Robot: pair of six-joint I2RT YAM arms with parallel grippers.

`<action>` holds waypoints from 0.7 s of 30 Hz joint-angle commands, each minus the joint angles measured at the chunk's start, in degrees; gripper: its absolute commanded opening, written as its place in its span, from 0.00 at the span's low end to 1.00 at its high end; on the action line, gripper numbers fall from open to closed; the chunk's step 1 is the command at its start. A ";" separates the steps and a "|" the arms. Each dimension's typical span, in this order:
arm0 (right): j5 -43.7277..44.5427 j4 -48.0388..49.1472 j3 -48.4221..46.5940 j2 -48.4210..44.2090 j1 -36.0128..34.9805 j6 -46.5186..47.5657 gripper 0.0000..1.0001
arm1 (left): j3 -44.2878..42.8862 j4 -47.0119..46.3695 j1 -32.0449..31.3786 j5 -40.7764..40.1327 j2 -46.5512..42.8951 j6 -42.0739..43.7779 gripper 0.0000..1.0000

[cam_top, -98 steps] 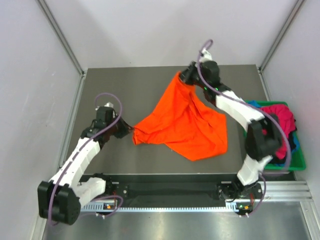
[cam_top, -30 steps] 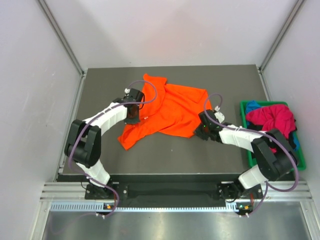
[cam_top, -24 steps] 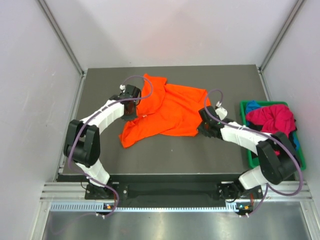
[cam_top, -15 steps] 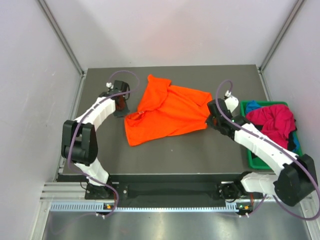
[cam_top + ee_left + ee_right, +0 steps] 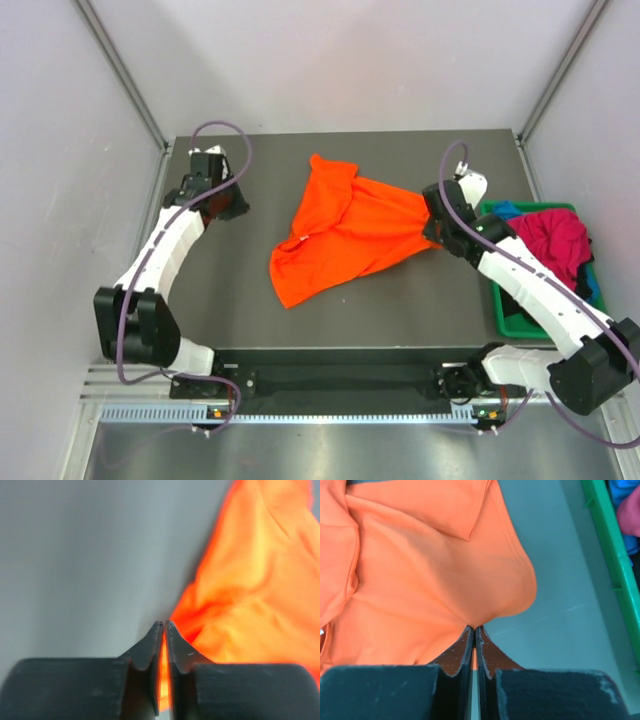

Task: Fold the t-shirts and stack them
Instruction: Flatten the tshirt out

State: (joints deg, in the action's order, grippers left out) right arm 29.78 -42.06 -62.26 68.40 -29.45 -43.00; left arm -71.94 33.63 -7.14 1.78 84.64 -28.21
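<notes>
On the grey table (image 5: 400, 300), right tool (image 5: 473, 628) pinches orange t-shirt (image 5: 345, 235); left tool (image 5: 163, 624) closed, empty, well apart.

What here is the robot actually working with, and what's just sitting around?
Part of the job:
orange t-shirt, pinched by the right gripper
magenta t-shirt and blue t-shirt, heaped in the green bin
left gripper, shut and empty

Just there:
the green bin itself
table

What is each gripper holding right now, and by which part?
The right gripper pinches the orange t-shirt at its edge nearest the green bin. The left gripper is shut on nothing, apart from the cloth.
</notes>
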 commanded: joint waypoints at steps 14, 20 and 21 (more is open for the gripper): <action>-5.52 4.80 5.84 -3.10 0.36 0.55 0.00 | 17.88 -2.95 -12.90 0.77 -1.14 1.40 0.54; -5.17 6.03 5.57 -1.87 0.54 0.99 0.00 | 21.67 -8.40 -13.08 3.14 -0.01 0.52 0.50; -5.43 6.20 5.31 -1.26 0.45 0.99 0.00 | 21.15 -8.66 -13.08 2.97 0.52 0.69 0.49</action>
State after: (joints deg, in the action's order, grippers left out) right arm 24.45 -38.44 -55.79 66.92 -29.45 -42.96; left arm -50.81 30.02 -20.14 4.29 85.36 -27.00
